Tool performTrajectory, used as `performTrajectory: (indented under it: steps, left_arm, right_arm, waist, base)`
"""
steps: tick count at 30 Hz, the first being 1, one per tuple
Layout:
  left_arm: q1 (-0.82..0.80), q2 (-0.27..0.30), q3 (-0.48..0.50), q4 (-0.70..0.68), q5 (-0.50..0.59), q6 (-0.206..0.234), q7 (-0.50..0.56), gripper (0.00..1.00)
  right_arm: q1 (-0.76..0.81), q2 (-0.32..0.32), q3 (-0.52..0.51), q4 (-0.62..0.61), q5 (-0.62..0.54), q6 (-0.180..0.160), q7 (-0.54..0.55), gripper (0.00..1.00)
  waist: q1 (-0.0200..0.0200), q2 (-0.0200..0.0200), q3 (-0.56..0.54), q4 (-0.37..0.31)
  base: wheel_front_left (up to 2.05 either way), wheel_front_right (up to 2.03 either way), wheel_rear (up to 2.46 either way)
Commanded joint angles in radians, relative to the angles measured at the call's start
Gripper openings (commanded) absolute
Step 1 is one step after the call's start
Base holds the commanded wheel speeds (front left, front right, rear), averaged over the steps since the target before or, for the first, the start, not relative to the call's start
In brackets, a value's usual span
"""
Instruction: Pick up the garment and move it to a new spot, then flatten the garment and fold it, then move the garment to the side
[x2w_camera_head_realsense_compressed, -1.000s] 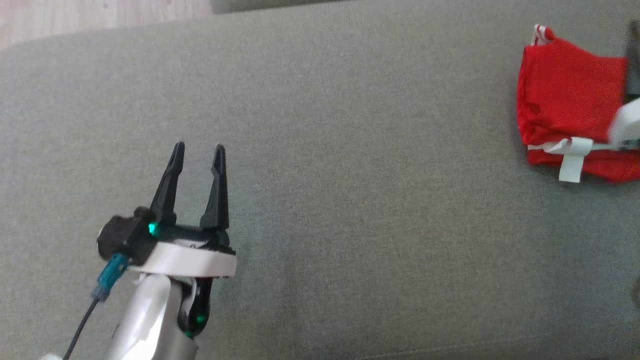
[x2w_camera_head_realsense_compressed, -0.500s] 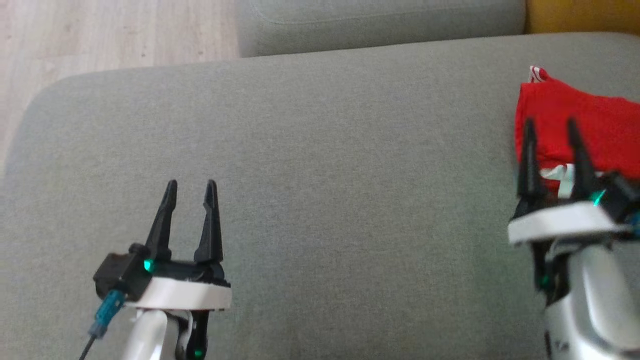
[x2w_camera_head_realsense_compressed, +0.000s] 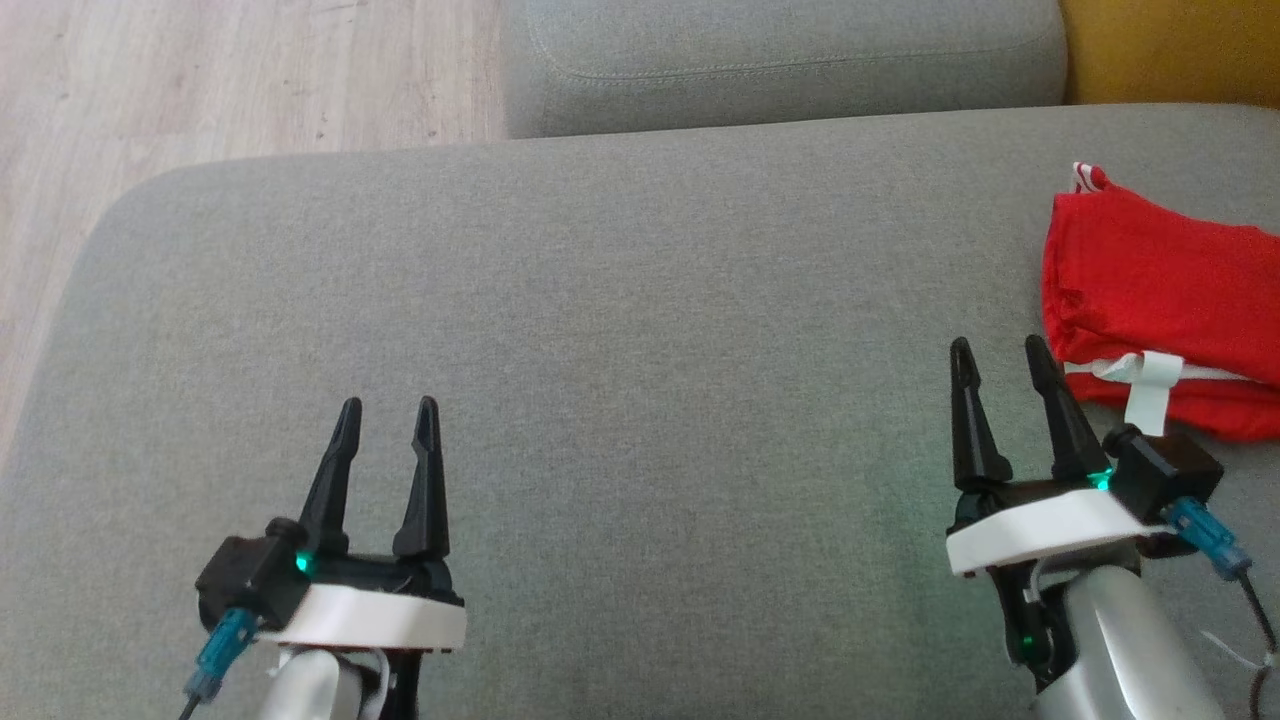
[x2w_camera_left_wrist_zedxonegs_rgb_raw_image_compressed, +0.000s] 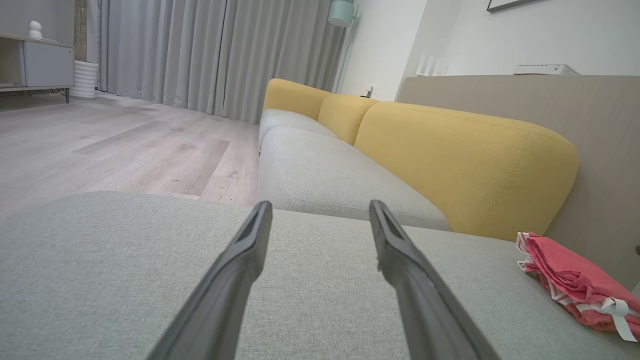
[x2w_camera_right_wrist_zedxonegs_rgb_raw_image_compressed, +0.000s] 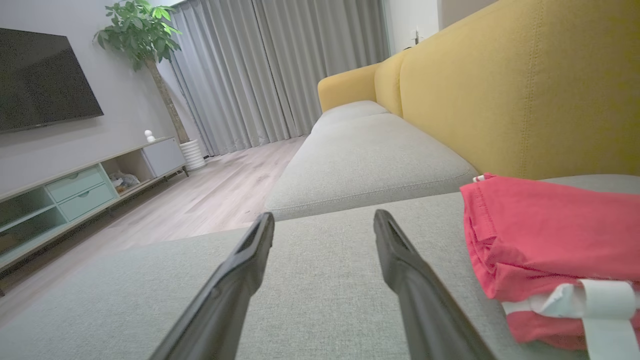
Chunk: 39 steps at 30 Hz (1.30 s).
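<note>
A folded red garment (x2w_camera_head_realsense_compressed: 1160, 290) with white trim and a white tag lies at the far right of the grey sofa seat (x2w_camera_head_realsense_compressed: 640, 330), also seen as the garment (x2w_camera_right_wrist_zedxonegs_rgb_raw_image_compressed: 545, 240) and the garment (x2w_camera_left_wrist_zedxonegs_rgb_raw_image_compressed: 575, 280). My right gripper (x2w_camera_head_realsense_compressed: 1000, 350) hovers open just left of the garment, nothing between its fingers. Over the seat's lower left my left gripper (x2w_camera_head_realsense_compressed: 388, 408) is open and empty too. Each wrist view shows its own gripper (x2w_camera_left_wrist_zedxonegs_rgb_raw_image_compressed: 320, 210), gripper (x2w_camera_right_wrist_zedxonegs_rgb_raw_image_compressed: 324, 220) with jaws spread above bare cushion.
A second grey seat cushion (x2w_camera_head_realsense_compressed: 780, 60) lies beyond the seat, with yellow backrests (x2w_camera_left_wrist_zedxonegs_rgb_raw_image_compressed: 450, 155) along the right. Wooden floor (x2w_camera_head_realsense_compressed: 200, 80) lies past the seat's rounded far-left corner. A TV cabinet (x2w_camera_right_wrist_zedxonegs_rgb_raw_image_compressed: 75, 195) and curtains stand across the room.
The head camera has tilted, shifting the whole picture down. My right gripper has drawn back off the garment and now stands to its left. The garment stays folded in place.
</note>
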Motion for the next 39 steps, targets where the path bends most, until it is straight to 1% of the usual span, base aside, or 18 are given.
performTrajectory:
  steps: [1, 11, 24, 31, 32, 36, 39]
  left_arm:
    - [-0.018, 0.0, 0.026, -0.026, -0.006, -0.006, -0.005, 1.0]
    - [-0.009, 0.0, 0.023, -0.022, -0.017, -0.006, -0.005, 1.0]
    - [-0.007, 0.0, 0.05, -0.019, -0.019, -0.006, -0.005, 1.0]
    - [-0.005, 0.0, 0.06, -0.011, -0.047, -0.004, -0.005, 1.0]
    - [0.018, 0.0, 0.029, 0.019, -0.045, 0.0, 0.0, 0.0]
    - [0.03, 0.0, 0.028, 0.07, -0.052, 0.002, 0.001, 0.0]
    - [0.03, 0.001, 0.032, 0.067, -0.083, 0.002, 0.009, 0.0]
  right_arm:
    - [-0.014, -0.003, 0.03, -0.037, 0.001, -0.002, -0.011, 1.0]
    - [-0.007, -0.002, 0.036, -0.049, -0.004, -0.002, -0.011, 1.0]
    - [-0.003, -0.002, 0.046, -0.049, -0.008, -0.002, -0.011, 1.0]
    - [-0.002, -0.002, 0.051, -0.046, -0.009, -0.002, -0.011, 1.0]
    - [0.016, 0.0, 0.023, -0.014, -0.001, 0.0, 0.0, 0.0]
    - [0.037, 0.001, 0.023, 0.035, 0.004, 0.0, 0.002, 0.0]
    - [0.039, 0.0, 0.02, 0.03, 0.039, 0.0, 0.009, 0.0]
  waist:
    - [0.0001, -0.0001, -0.001, 0.001]
    - [0.0001, -0.0001, -0.008, 0.003]
    - [0.0001, -0.0001, -0.006, -0.008]
    - [0.0001, -0.0001, 0.0, -0.015]
    - [0.0001, -0.0001, 0.0, -0.016]
    - [0.0001, -0.0001, 0.0, -0.016]
    - [0.0001, -0.0001, -0.001, -0.016]
  base:
    - [0.0, 0.0, 0.0]
    - [0.0, 0.0, 0.0]
    - [0.0, 0.0, 0.0]
    - [0.0, 0.0, 0.0]
    - [0.0, 0.0, 0.0]
    - [0.0, 0.0, 0.0]
    - [0.0, 0.0, 0.0]
